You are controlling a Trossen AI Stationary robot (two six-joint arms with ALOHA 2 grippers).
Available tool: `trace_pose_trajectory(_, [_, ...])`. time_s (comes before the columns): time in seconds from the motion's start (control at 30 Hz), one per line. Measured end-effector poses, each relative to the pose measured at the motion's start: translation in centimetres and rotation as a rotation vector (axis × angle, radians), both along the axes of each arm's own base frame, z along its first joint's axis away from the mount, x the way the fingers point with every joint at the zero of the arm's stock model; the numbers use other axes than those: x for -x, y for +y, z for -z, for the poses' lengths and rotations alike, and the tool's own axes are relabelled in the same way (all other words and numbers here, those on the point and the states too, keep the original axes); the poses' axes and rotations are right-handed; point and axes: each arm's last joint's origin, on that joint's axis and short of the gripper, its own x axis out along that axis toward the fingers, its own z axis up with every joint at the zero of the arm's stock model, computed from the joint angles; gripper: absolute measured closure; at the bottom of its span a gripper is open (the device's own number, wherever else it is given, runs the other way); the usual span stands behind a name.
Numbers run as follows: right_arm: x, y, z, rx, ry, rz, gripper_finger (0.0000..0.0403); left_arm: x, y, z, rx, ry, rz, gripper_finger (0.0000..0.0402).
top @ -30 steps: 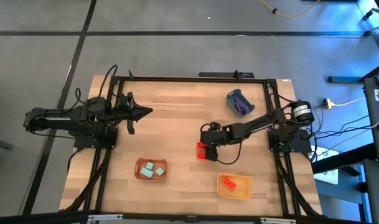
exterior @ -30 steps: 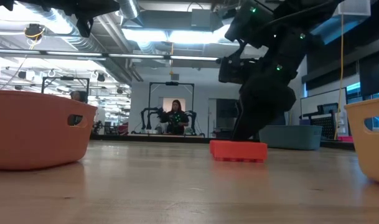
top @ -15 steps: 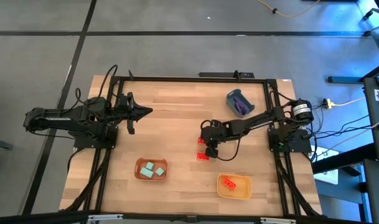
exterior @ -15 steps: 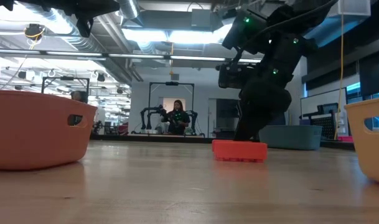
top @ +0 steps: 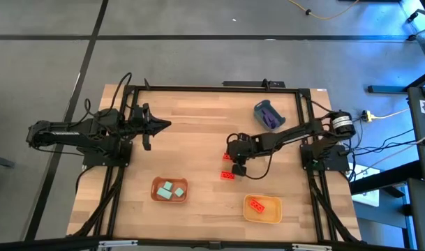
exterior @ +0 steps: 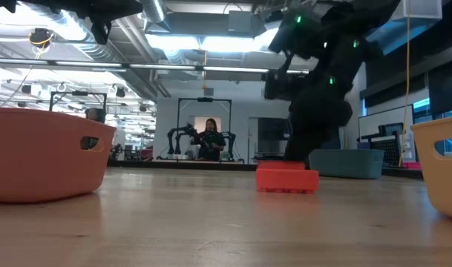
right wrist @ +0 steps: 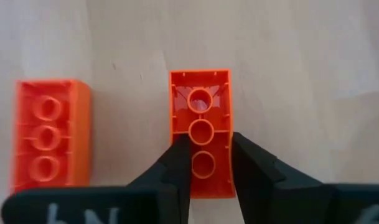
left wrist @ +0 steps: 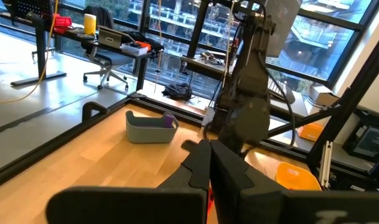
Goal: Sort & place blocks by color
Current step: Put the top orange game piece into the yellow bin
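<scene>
Right pincer (right wrist: 206, 163) down at mid-worktop, fingers closed on the flanks of a red block (right wrist: 201, 131), underside up. Second red block (right wrist: 47, 134) lies just beside it, nearer on the worktop (top: 191, 125). It's shifted a touch farther back since a second ago. Open wood all round; the yellow tray (top: 262, 208) sits near, right. Left pincer (top: 162, 125) waits far left, fingers together, holding nothing.
</scene>
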Motion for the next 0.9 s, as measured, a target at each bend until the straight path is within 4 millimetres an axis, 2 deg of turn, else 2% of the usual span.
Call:
trace_pose_trajectory(0.13, [0.7,-0.1,-2.2,-0.003,-0.04,0.0,0.0314,0.0,0.0,0.0,0.0,0.0,0.0,0.0402])
trace_pose_trajectory(0.27, [2.4,-0.2,-4.3,-0.012,-0.095,0.005,0.0313,0.0,0.0,0.0,0.0,0.0,0.0,0.0402])
trace_pose_trajectory(0.4, [4.9,-0.3,-5.1,-0.073,-0.151,0.055,0.0314,0.0,0.0,0.0,-0.001,0.0,0.014,0.0402])
trace_pose_trajectory(0.57, [7.5,0.5,-5.0,-0.208,-0.337,0.138,0.0314,0.0,-0.1,0.0,-0.001,-0.001,0.024,0.0402])
trace_pose_trajectory(0.67, [8.0,1.1,-4.8,-0.32,-0.545,0.165,0.0314,0.0,-0.1,0.0,-0.001,-0.001,0.027,0.0402])
trace_pose_trajectory(0.77, [8.0,1.3,-4.5,-0.362,-0.746,0.233,0.0314,0.0,-0.1,0.0,-0.001,0.0,0.036,0.0402])
trace_pose_trajectory(0.9, [7.0,0.7,-5.9,-0.326,-0.918,0.262,0.0314,0.0,-0.2,0.0,-0.001,0.0,0.054,0.0402])
